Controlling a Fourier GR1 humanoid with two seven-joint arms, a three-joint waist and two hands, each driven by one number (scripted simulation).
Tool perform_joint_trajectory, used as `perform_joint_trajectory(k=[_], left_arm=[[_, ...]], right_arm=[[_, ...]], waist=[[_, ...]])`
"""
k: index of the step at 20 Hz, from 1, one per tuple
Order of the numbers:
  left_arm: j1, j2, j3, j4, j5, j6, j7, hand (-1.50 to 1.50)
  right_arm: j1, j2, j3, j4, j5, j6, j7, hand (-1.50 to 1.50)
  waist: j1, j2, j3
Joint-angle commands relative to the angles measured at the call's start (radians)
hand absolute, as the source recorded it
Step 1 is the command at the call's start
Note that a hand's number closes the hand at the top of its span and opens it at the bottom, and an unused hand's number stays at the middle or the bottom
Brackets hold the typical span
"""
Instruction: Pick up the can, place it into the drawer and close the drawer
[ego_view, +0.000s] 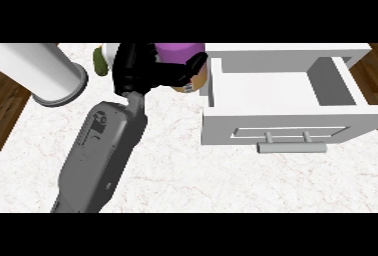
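Can (186, 82) sits at the far edge of your marble desk (184, 175), just left of the open white drawer (266, 90), and your left robot hand (151, 67) has its black fingers and thumb curled round it, hiding all but its purple top and a tan patch with a small label at its lower right. You've got the drawer's inside open and bare to the right of the can, its front panel and bar handle (291, 147) facing you. On the left, a white cylinder (44, 72) stands near the desk's corner, and a green thing (100, 62) peeks out behind the hand.
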Motion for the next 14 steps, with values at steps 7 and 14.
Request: perform_joint_trajectory(k=[7,14], left_arm=[[-0.264,-0.001,-0.039,0.217,0.052,0.12,-0.006,1.5],[-0.397,-0.001,-0.086,0.361,0.134,0.181,-0.057,1.5]], right_arm=[[-0.022,0.003,0.02,-0.022,0.0,-0.004,0.033,-1.5],[-0.036,-0.014,-0.015,0.008,-0.014,-0.006,0.014,-1.5]], waist=[[-0.008,0.002,0.0],[-0.016,0.002,0.0]])
